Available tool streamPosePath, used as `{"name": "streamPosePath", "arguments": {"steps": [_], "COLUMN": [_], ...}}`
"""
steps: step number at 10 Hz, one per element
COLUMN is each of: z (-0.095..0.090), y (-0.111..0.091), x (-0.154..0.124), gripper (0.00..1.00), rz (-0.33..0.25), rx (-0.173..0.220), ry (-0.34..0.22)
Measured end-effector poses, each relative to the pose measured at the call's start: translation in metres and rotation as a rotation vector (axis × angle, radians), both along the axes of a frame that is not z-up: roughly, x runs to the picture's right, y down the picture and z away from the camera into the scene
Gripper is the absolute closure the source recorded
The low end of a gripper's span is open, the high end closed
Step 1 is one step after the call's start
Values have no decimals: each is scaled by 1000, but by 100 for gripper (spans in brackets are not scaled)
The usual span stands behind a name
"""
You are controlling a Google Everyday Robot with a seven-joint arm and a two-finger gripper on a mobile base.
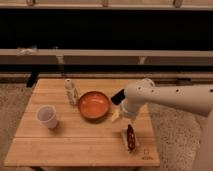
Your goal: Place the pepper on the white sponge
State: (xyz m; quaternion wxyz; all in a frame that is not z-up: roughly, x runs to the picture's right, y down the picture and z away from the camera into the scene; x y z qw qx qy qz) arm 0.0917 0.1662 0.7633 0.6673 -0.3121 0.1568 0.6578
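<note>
I count one wooden table (pixel 60 145) in front of me, and on it six loose things. There is one orange bowl (pixel 93 105), one white paper cup (pixel 47 116), and one small bottle (pixel 70 91) standing by the bowl. There is one black slab (pixel 117 97), partly hidden behind my arm. There is one pepper (pixel 131 137), dark red, and one white sponge (pixel 125 136) under it. I have one arm (pixel 175 97) reaching in from the right, and one gripper (pixel 117 114), which hangs just off the bowl's right rim, above the table.
</note>
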Motion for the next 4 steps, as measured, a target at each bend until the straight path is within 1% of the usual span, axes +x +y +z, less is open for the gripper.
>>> {"name": "streamPosePath", "arguments": {"steps": [1, 2, 4], "z": [-4, -12, -28], "y": [-7, -15, -29], "x": [-1, -4, -12], "gripper": [30, 30, 30], "rz": [-2, -6, -13], "rx": [17, 42, 88], "ry": [-8, -29, -91]}}
